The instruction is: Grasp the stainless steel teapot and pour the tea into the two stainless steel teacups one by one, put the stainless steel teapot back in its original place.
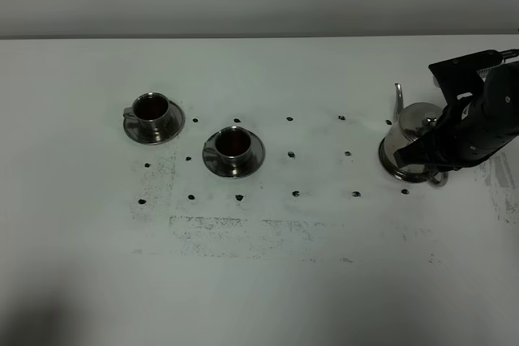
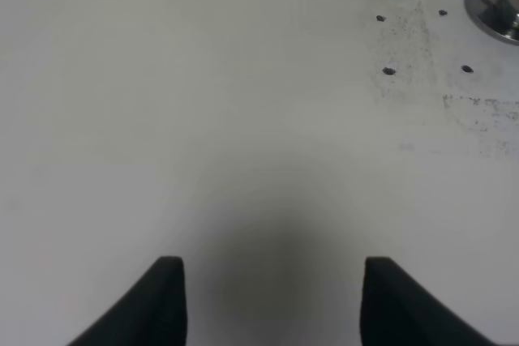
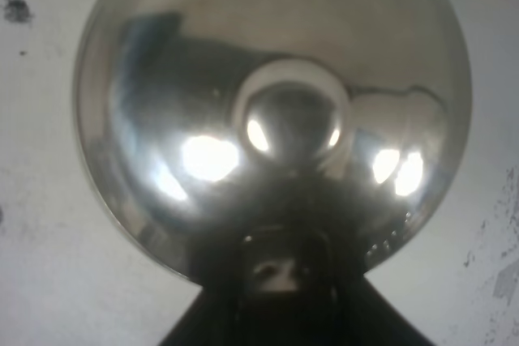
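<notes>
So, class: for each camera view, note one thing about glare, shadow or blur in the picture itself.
Exterior high: even, dim light and a dark shadow in the lower left corner of the table. Left wrist: a soft shadow between the left gripper fingers. Right wrist: bright glare spots on the teapot lid, which fills the frame, slightly blurred.

R arm reaches in from the right edge of the high view, dark forearm angled down toward the teapot (image 1: 409, 145), wrist bent over its handle side. R gripper (image 1: 430, 145) sits low against the pot's handle side, jaws nearly together, clamped on the handle w/ the lid knob just ahead of them in the wrist view. L gripper (image 2: 272, 297) hangs far from the teapot, two dark fingers (image 2: 162, 301) well apart, nothing between them.
</notes>
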